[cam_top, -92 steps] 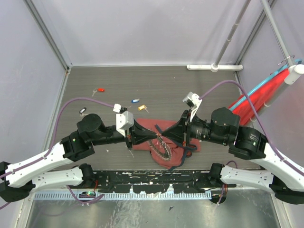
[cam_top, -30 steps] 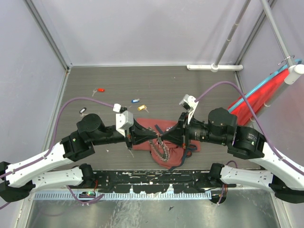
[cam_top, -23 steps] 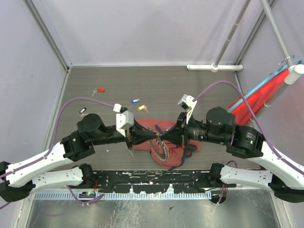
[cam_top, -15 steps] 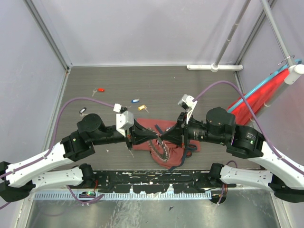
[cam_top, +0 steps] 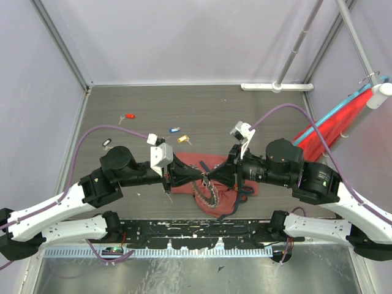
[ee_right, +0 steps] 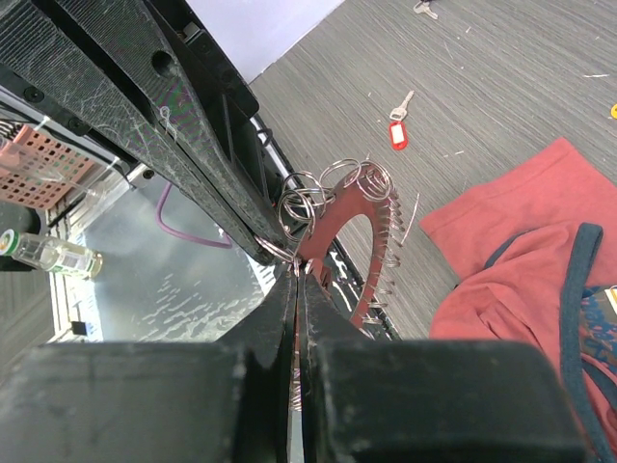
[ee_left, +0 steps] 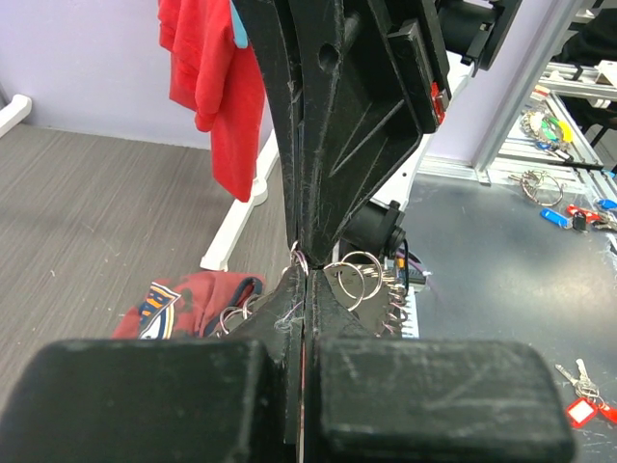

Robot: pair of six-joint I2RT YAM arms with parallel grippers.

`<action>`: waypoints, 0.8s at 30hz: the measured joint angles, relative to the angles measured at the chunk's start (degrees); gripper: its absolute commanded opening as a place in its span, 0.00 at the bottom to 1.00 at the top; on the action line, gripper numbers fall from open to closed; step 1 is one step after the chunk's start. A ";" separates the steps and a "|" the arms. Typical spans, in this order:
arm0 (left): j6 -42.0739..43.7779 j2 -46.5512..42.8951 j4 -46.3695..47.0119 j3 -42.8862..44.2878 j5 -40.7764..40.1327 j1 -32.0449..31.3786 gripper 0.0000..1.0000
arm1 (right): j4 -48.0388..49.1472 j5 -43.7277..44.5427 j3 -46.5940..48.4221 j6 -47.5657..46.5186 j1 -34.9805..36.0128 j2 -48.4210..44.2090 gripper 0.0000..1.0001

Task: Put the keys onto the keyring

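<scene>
**Keyring and loose keys, from above and from both wrists.** The keyring (cam_top: 211,195) is a large flat dark-red band fringed with many small silvery split rings, like a spiky grey wreath. It hangs over the middle of the dark-red cloth bag (cam_top: 195,162), its top at the spot where my two pincers meet tip to tip. My left pincer (cam_top: 204,178) reaches in from the bag's left side and my right pincer (cam_top: 210,178) from its right. Each is clenched, its fingers (ee_left: 270,333) pressed flat together, nipping the top of the keyring. In both wrist views the fingers themselves cover the keyring between the pads, so the exact bite cannot be made out. Only loops of the small rings and part of the band show beside the tips. The fringe is too fine and crowded to count, and my pincers and the ring cover the middle of the bag. The loose keys (cam_top: 176,130) are small metal blades with coloured plastic heads, lying on the grey grained tabletop (cam_top: 245,116) beyond the bag. The yellow-headed key (cam_top: 182,139) lies just off the bag's far edge and the blue-headed key (cam_top: 173,130) just beyond that. The red-headed key (cam_top: 128,116) and the black-headed key (cam_top: 106,143) lie well apart from the bag, to its far left. From above their blades are too small to describe. Count: one keyring, four loose keys, one bag, two pincers.
</scene>
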 measured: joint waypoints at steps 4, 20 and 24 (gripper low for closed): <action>0.00 0.13 0.00 0.00 0.39 0.00 0.00 | -0.02 0.00 0.07 0.17 0.00 0.00 0.01; 3.02 1.14 -2.12 1.44 6.71 0.00 0.00 | -5.92 -5.81 5.38 -4.22 -0.02 2.67 0.01; 5.60 1.11 -3.91 2.60 8.00 0.00 0.00 | -6.38 -7.28 5.95 -4.48 -0.02 3.08 0.01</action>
